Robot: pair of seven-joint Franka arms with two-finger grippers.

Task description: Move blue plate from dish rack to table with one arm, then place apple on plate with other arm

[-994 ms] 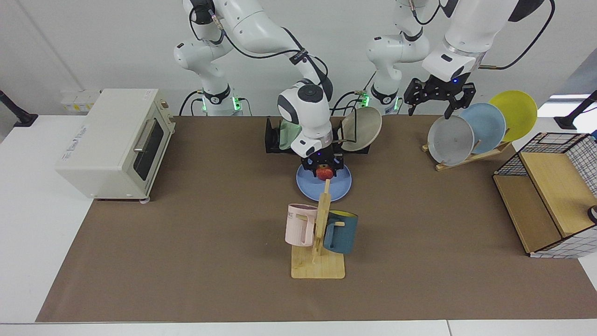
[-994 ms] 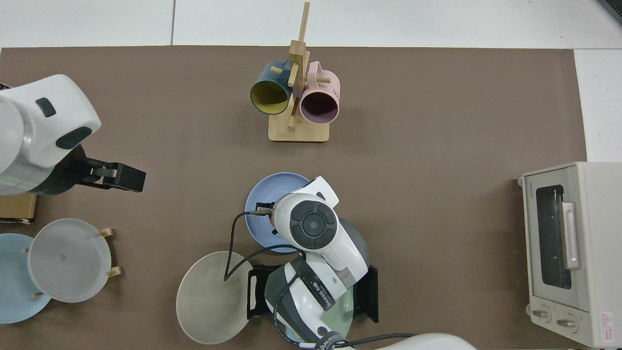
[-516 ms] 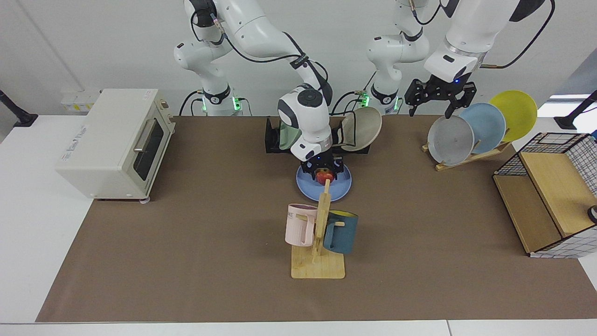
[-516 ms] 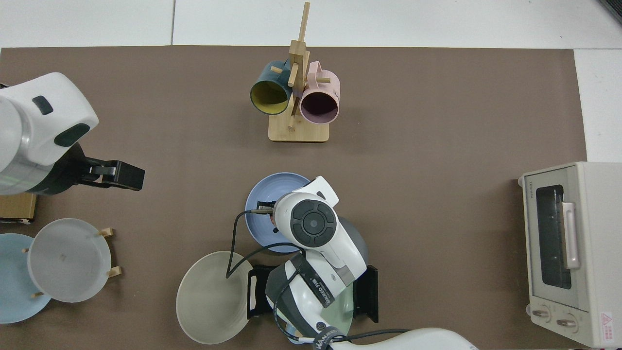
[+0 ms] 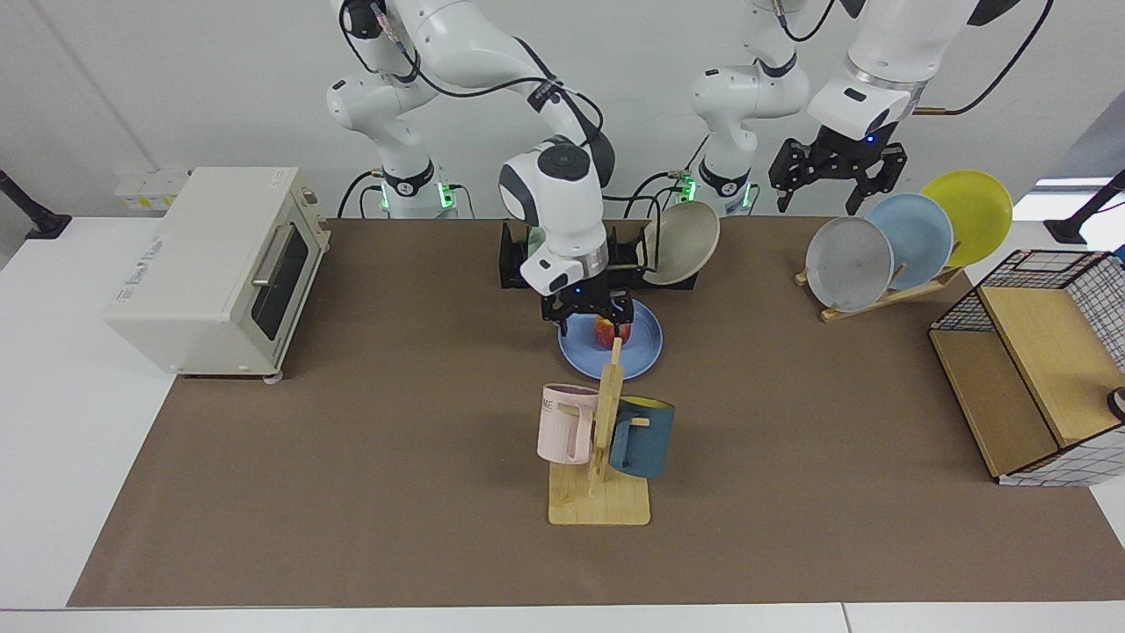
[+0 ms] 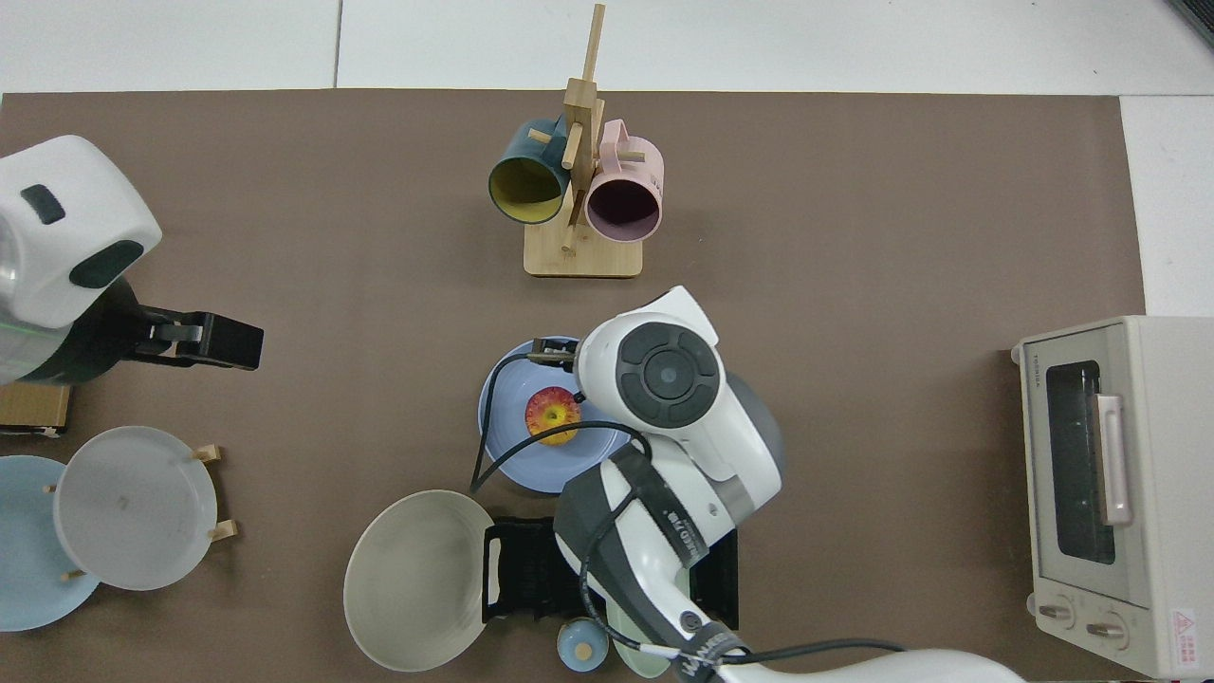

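Spreading under everything is the large flat table (image 5: 352, 492) with its brown mat and white borders. At its left side sits a cream boxy toaster oven (image 5: 215, 268), and at its right a wire-and-wood basket shelf (image 5: 1037, 360). Two white jointed arms rise from the far edge. The right arm bends down over the middle of the table, and the right gripper (image 5: 587, 309) hangs just above the near-left part of the round matte periwinkle-blue plate (image 5: 646, 338), its fingers spread and holding nothing. The left arm waits raised at the far right, the left gripper (image 5: 838, 171) open above a slanted wooden stand holding grey, pale blue and yellow plates (image 5: 905, 237).

Behind the blue plate stands the low black slotted dish rack (image 5: 518, 259), with a beige plate (image 5: 681, 242) leaning at its right end. That blue plate lies flat on the table. Nearer stands a wooden mug tree (image 5: 600, 457) with a pink mug (image 5: 562, 424) and a teal one (image 5: 643, 437). On the blue plate rests the small red apple (image 6: 553, 415) with a yellow-green patch at its stem, free of the fingers.
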